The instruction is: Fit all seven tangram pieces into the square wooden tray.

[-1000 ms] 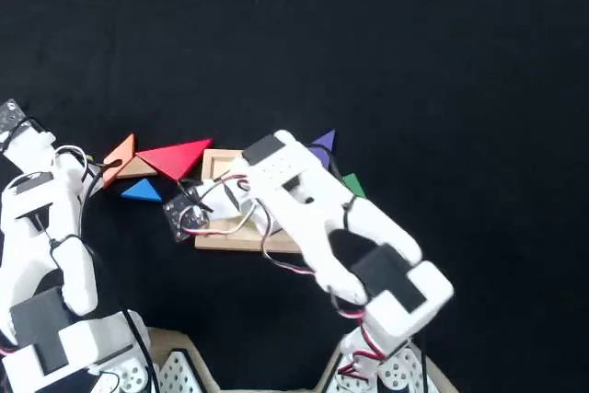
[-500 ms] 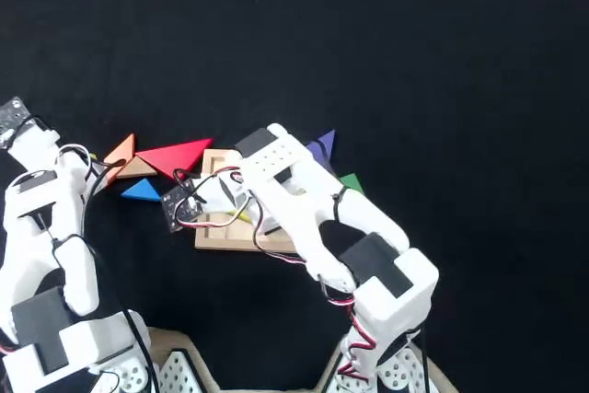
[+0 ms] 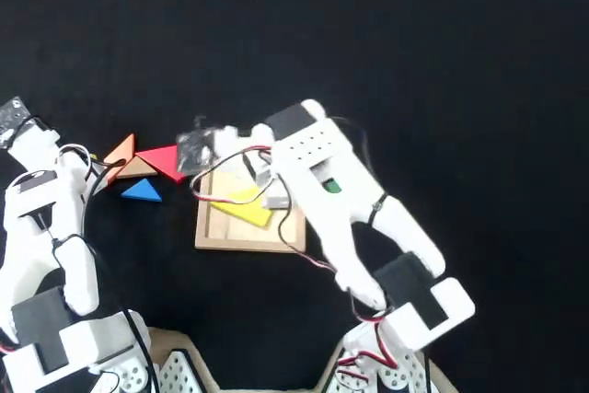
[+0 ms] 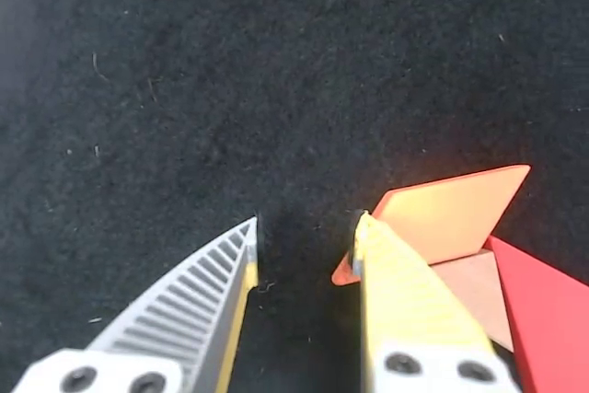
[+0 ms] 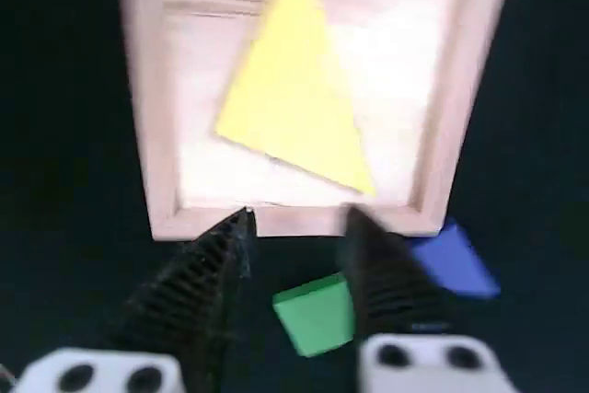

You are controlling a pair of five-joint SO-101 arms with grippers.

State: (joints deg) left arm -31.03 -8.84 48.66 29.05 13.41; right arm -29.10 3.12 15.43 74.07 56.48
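Observation:
The square wooden tray holds a yellow triangle lying flat inside. My right gripper is open and empty, its tips just outside one tray edge, with a green square and a blue-purple piece close beside it. The right arm lies over the tray's right side. My left gripper is open on bare cloth, one finger touching an orange piece. A tan triangle and a red triangle adjoin it.
A small blue triangle lies on the black cloth left of the tray. The left arm stands along the table's left edge. Open cloth stretches behind and to the right of the tray.
My right arm pulled up and back toward the tray's right side, uncovering the yellow triangle in the tray. The left arm kept still.

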